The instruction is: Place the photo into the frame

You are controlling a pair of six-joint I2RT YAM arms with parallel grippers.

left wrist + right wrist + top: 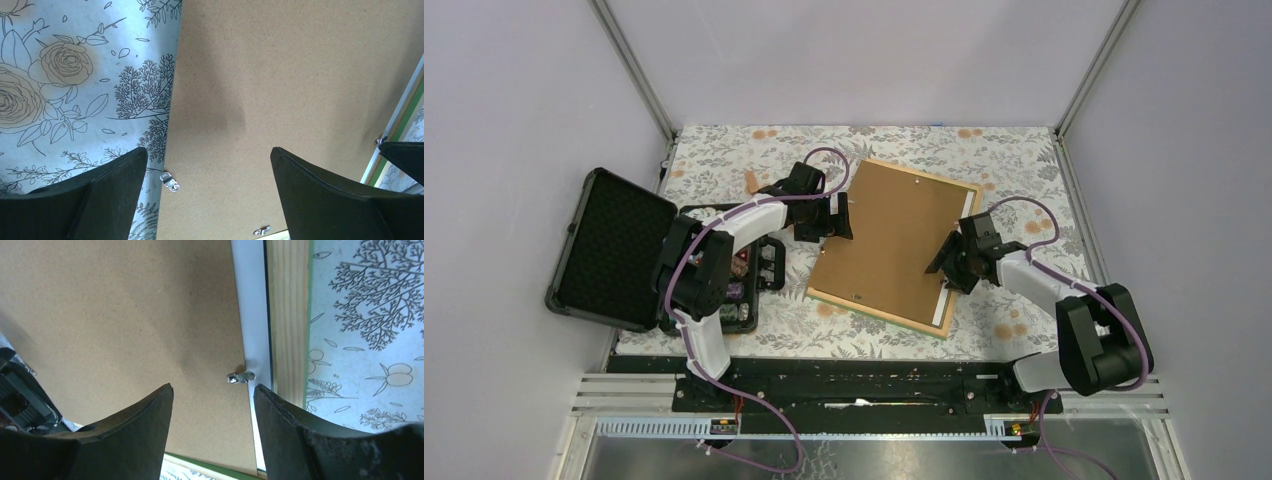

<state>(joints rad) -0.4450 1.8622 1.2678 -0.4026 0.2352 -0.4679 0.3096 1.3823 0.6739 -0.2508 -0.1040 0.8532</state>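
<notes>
While the black case (609, 250) lies open at the far left of the flowered tablecloth (724, 150), the left gripper (842, 216) hangs over the left edge of the brown backing board (894, 235), jaws spread wide, nothing between them. Wrist view: one finger (100, 200) over cloth, the other over board, small metal clip (170, 181) poking out at the board's edge. Frame (287, 315) lies face down mid-table, turned a bit off square, light wood back up, thin green edge showing along the near side. Board lies over the frame's left rail, plain speckled brown, and stops short of the right rail. Photo (250, 315) shows only as a narrow white strip of its plain back, between the board's right edge and the wood rail; printed side hidden. Right gripper (213, 387) sits over the board's right edge, jaws partly apart, gripping nothing; second metal clip (241, 376) just past its tips, reaching from the board onto the white strip.
</notes>
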